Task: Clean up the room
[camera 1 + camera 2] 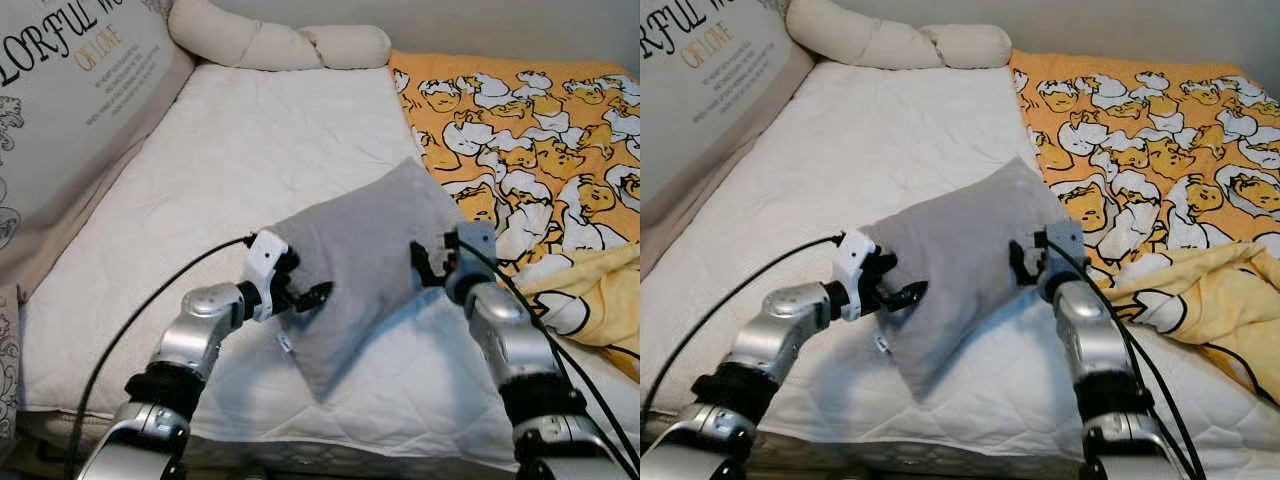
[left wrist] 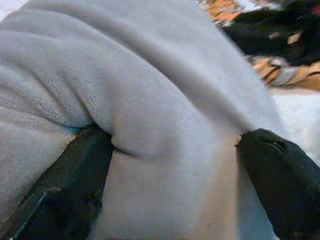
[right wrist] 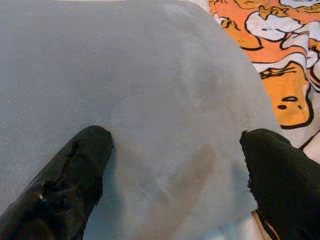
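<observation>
A grey pillow [image 1: 360, 265] is held up between the two arms above the near part of a white quilted mattress [image 1: 240, 150], tilted so that one corner points down toward the near edge and another points far and right, toward the orange cartoon-print blanket [image 1: 530, 120]. The left gripper [image 1: 300, 297] grips the pillow's left edge; in the left wrist view its black fingers [image 2: 70, 190] are spread apart with a fold of grey fabric bunched between them, pressed in on either side. The right gripper [image 1: 428, 268] is at the pillow's right edge; in the right wrist view its fingers [image 3: 75, 175] are spread wide and lie against the flat grey cloth, though it is hard to say whether they truly pinch it or only press on it. A small white tag [image 1: 284, 343] hangs from the pillow's lower left edge. At the far end of the mattress lies a long cream bolster [image 1: 270, 42], and along the left side leans a large cushion with printed lettering [image 1: 70, 90]. Black cables run along both arms.
</observation>
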Robot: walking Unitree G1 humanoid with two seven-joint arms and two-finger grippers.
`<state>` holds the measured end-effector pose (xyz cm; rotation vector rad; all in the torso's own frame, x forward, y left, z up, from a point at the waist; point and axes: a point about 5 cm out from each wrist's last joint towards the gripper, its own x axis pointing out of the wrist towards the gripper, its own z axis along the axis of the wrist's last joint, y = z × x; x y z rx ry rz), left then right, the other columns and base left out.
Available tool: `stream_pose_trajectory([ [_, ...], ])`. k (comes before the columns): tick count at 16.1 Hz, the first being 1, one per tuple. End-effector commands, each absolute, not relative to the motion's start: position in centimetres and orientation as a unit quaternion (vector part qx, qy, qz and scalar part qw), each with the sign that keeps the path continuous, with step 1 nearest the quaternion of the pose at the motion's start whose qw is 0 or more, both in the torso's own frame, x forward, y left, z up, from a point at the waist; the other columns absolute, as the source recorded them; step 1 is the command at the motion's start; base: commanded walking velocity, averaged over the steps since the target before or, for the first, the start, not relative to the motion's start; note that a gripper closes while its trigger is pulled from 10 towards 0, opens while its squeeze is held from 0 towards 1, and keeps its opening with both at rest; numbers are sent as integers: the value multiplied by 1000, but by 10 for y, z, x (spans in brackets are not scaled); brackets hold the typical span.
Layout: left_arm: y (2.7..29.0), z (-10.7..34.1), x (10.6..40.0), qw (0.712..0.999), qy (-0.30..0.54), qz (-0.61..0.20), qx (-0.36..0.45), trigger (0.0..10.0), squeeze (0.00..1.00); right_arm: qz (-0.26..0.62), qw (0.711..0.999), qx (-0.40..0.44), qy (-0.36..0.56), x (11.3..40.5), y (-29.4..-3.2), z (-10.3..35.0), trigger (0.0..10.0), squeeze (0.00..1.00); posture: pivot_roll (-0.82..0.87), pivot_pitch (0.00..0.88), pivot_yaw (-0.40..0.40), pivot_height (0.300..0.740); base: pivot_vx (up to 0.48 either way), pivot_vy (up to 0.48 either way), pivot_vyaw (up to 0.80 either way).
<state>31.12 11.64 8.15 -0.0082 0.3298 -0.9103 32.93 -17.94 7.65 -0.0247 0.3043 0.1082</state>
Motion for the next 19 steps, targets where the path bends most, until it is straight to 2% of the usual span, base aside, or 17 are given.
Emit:
stream_pose_trajectory([
  [1, 108, 91, 303, 861, 149, -486, -19, 10000, 533, 60, 987, 3, 149, 332, -180, 78, 10000, 0, 23, 0, -23, 740, 0, 0, 0],
  [4, 108, 119, 288, 839, 115, -525, -82, 10000, 525, 72, 988, 25, 135, 339, -179, 84, 10000, 0, 25, 0, -20, 740, 0, 0, 0],
  [6, 110, 144, 272, 811, 90, -565, -121, 10000, 529, 63, 990, 28, 125, 342, -190, 91, 10000, 0, 26, 0, -21, 740, 0, 0, 0],
  [9, 125, 153, 272, 819, 88, -559, -95, 10000, 525, 30, 991, 33, 127, 340, -209, 90, 10000, 0, 31, 0, -26, 740, 0, 0, 0],
  [11, 137, 162, 286, 832, 85, -541, -83, 10000, 522, 9, 990, 26, 141, 334, -222, 82, 10000, 0, 28, 0, -23, 740, 0, 0, 0],
  [12, 137, 177, 291, 828, 66, -549, -87, 10000, 471, -4, 989, 23, 145, 332, -230, 81, 10000, 0, 25, 0, -19, 740, 0, 0, 0],
  [13, 137, 183, 292, 824, 58, -557, -89, 10000, 471, -9, 989, 23, 146, 331, -233, 81, 10000, 0, 24, 0, -17, 740, 0, 0, 0],
  [14, 139, 182, 310, 857, 59, -508, -63, 10000, 420, -19, 989, 26, 147, 329, -240, 81, 10000, 0, 24, 0, -15, 740, 0, 0, 0],
  [15, 140, 179, 317, 870, 66, -486, -54, 10000, 427, -21, 989, 27, 147, 329, -241, 81, 10000, 0, 24, 0, -15, 740, 0, 0, 0],
  [16, 146, 163, 336, 903, 96, -417, -24, 10000, 439, -24, 988, 33, 152, 329, -241, 79, 10000, 0, 15, 0, -7, 740, 0, 0, 0],
  [17, 151, 149, 348, 924, 122, -363, -20, 10000, 435, -22, 986, 41, 158, 328, -239, 76, 10000, 0, 11, 0, -4, 740, 0, 0, 0],
  [19, 162, 121, 362, 956, 153, -246, 45, 10000, 424, -11, 981, 75, 178, 325, -230, 65, 10000, 0, -1, 0, 5, 740, 0, 0, 0],
])
